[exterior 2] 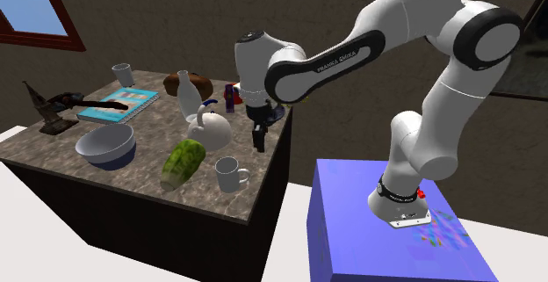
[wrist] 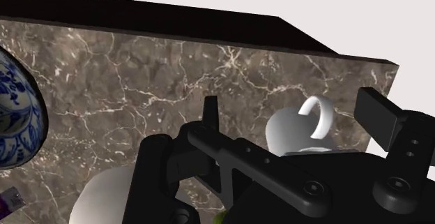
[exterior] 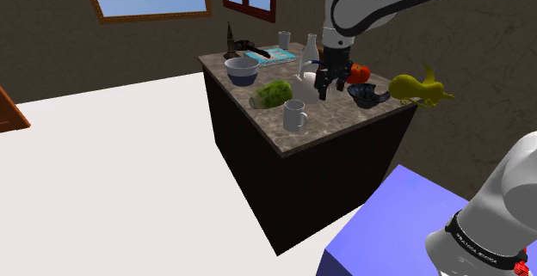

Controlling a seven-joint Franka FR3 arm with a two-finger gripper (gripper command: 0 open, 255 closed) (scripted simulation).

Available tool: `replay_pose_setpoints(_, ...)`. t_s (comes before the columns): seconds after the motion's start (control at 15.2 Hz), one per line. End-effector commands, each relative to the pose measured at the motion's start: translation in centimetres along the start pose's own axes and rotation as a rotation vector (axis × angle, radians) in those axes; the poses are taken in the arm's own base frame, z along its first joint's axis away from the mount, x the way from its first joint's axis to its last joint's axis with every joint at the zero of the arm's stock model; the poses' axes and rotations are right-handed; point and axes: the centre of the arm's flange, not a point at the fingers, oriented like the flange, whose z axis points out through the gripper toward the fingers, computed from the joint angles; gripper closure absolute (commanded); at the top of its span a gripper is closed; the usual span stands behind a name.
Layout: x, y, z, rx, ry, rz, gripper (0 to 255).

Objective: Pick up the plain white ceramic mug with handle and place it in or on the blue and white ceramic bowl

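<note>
The plain white mug (exterior: 295,115) (exterior 2: 231,174) stands upright near the front end of the marble counter (exterior: 331,128). The blue and white bowl (exterior: 242,70) (exterior 2: 106,145) sits farther back along the counter, beyond a green melon (exterior: 274,93). My black gripper (exterior: 331,83) (exterior 2: 259,137) hangs open above the counter, next to a white teapot (exterior: 307,81) and apart from the mug. In the wrist view the mug (wrist: 289,132), its handle up, shows beyond the spread fingers of the gripper (wrist: 294,111), untouched. Another, smaller bowl's patterned side (wrist: 17,114) shows off to one side.
A small dark blue bowl (exterior: 368,95), a red tomato (exterior: 359,73) and a yellow gourd-like thing (exterior: 419,86) lie at the counter's edge on the shoulder view's right. A white bottle (exterior: 310,52), a book (exterior: 269,56) and a cup (exterior: 284,39) stand at the back.
</note>
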Motion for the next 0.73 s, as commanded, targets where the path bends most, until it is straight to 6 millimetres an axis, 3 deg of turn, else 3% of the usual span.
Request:
replay_pose_setpoints(0.0, 2.4, -0.1, 1.1, 0.010, 0.003, 0.001, 0)
replay_pose_setpoints(0.53, 11.6, -0.5, 5.7, 0.048, 0.014, 0.006, 0)
replay_pose_setpoints(0.66, 12.2, -0.5, 6.5, 0.050, 0.014, 0.007, 0)
